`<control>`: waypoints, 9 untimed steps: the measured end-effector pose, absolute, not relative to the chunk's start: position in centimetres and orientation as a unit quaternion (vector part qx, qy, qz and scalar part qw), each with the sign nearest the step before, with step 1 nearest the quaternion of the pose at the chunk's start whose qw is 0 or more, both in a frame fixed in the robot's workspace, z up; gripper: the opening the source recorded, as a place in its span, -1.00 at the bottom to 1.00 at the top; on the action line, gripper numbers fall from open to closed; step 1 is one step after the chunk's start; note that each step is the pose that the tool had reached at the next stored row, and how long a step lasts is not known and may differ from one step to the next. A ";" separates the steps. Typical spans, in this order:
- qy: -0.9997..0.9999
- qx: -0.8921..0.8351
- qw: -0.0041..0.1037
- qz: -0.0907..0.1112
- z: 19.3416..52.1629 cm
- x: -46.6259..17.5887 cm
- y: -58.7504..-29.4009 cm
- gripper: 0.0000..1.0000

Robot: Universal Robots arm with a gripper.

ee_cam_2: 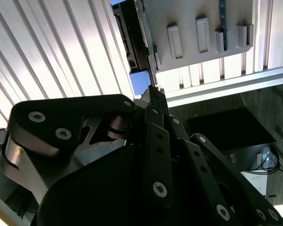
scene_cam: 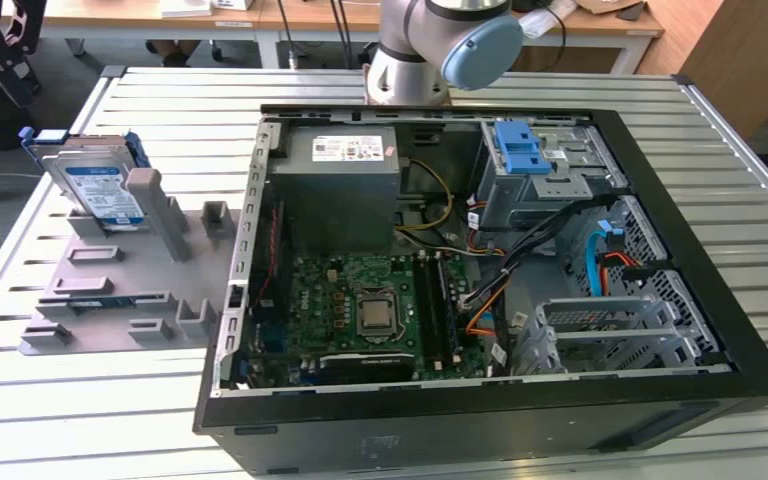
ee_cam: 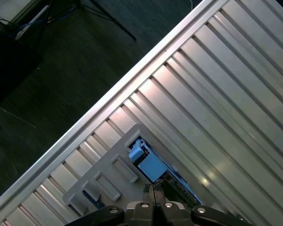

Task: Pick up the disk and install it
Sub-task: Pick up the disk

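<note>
- The tool (ee_cam: 153, 189), fingertips pressed together on nothing, points straight down over the grey holder (ee_cam: 112, 173).
- Just beyond its tip the disk (ee_cam: 150, 165) stands on edge in the holder, its top edge running lengthwise under the tool.
- Beside the holder on the slatted surface (scene_cam: 157, 100) lies the open computer case (scene_cam: 704, 230).

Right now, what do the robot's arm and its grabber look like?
The arm is a fat silver-grey tube with a round light-blue cap on its joint. The gripper is black, made of flat linked bars with rounded ends, held together by shiny silver screws.
</note>
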State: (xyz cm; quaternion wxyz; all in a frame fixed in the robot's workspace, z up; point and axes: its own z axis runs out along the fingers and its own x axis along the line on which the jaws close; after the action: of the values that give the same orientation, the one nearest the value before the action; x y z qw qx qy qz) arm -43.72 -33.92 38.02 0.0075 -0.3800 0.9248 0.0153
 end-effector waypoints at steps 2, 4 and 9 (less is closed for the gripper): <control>0.924 -0.381 0.007 0.015 38.0 -43.7 -33.9 -0.79; 0.924 -0.382 0.007 0.015 38.0 -43.7 -33.9 -0.79; 0.923 -0.385 0.007 0.015 38.0 -43.7 -33.9 -0.79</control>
State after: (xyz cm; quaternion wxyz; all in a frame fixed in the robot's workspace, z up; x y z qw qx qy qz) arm -43.72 -33.92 38.02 0.0074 -0.3851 0.9227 0.0154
